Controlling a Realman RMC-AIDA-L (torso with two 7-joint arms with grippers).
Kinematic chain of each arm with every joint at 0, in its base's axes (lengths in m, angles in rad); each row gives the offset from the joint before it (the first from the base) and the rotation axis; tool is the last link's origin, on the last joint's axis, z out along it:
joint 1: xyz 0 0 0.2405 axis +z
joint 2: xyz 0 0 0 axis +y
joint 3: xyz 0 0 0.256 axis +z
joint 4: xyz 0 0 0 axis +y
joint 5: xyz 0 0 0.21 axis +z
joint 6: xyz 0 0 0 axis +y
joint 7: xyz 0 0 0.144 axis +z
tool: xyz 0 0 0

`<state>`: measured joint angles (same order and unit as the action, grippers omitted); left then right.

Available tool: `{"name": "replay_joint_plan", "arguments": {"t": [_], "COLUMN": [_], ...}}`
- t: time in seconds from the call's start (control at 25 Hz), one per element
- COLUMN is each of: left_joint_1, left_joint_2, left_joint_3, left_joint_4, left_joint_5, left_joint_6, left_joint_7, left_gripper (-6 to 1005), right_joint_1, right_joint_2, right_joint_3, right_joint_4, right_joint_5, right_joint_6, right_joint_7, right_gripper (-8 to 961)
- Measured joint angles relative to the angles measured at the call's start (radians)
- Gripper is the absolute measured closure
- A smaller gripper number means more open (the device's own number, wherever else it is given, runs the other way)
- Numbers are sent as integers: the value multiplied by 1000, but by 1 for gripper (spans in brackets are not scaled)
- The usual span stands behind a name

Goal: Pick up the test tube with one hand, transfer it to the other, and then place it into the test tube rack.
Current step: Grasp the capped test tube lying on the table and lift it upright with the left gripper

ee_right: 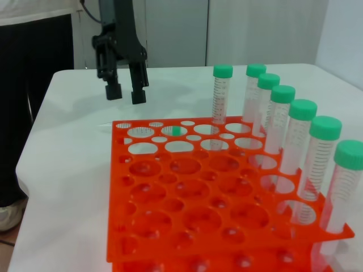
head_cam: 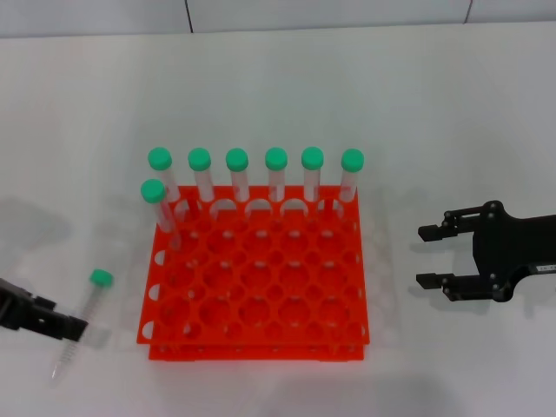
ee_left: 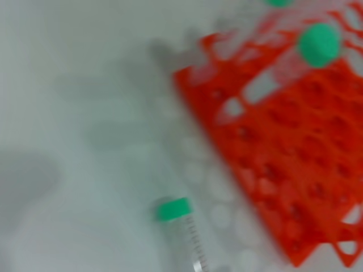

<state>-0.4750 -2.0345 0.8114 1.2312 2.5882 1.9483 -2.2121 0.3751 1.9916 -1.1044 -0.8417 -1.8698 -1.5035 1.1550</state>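
so the slim clear plastic test tube with the round green screw cap [head_cam: 82, 323] is lying flat on the white table [head_cam: 417, 104], just off the left side of the square orange-red plastic rack with its grid of round holes [head_cam: 261, 278]. its long axis runs roughly front to back from the robot's seat, cap end pointing away, tapered tip toward the robot.

the black two-fingered left gripper [head_cam: 76, 329] is right there, fingertips at the tube's lower half, and from the right wrist view it looks poised above it with the jaws a bit apart, nothing in them yet. so left arm is clearly the nearer one, and my guess is the grab comes down across the tube's length.

the black right gripper with the small white label strip [head_cam: 432, 256] sits well off on the other side of the rack, jaws spread wide and empty.

hard bits: most of the left gripper is cut off at the head view's edge, and i can't tell if a fingertip actually touches the tube. the left wrist view shows only the cap end. seven other green-capped tubes [head_cam: 275, 178] stand in the rack's far row and left corner.
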Motion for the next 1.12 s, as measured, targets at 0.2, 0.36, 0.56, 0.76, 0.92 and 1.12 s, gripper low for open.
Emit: {"name": "replay_joint_plan", "arguments": {"t": [0.2, 0.36, 0.56, 0.76, 0.92, 1.12], "left_joint_1": [-44, -52, -62, -74, -85, -103], "left_joint_2": [24, 33, 32, 24, 21, 11], "left_joint_3": [13, 72, 157, 181, 189, 204], "left_joint_4": [4, 4, 0, -5, -17, -50], "left_joint_5": [58, 62, 77, 129, 144, 173], "left_joint_6": [4, 4, 5, 5, 3, -6], "left_joint_7": [-139, -196, -244, -260, -266, -267], "left_gripper": [324, 327, 330, 333, 336, 340], "right_joint_1": [-2, -6, -8, -7, -7, -4], "right_joint_2": [0, 4, 4, 4, 4, 4], "right_joint_3": [10, 24, 24, 25, 25, 25], "right_joint_4": [-1, -1, -1, 0, 0, 0], "right_joint_5": [0, 0, -1, -3, -2, -2], "right_joint_6": [2, -5, -9, -17, -24, -22], "right_joint_7": [-17, -32, -29, -26, -26, -25], "right_gripper": [369, 369, 370, 370, 370, 371]}}
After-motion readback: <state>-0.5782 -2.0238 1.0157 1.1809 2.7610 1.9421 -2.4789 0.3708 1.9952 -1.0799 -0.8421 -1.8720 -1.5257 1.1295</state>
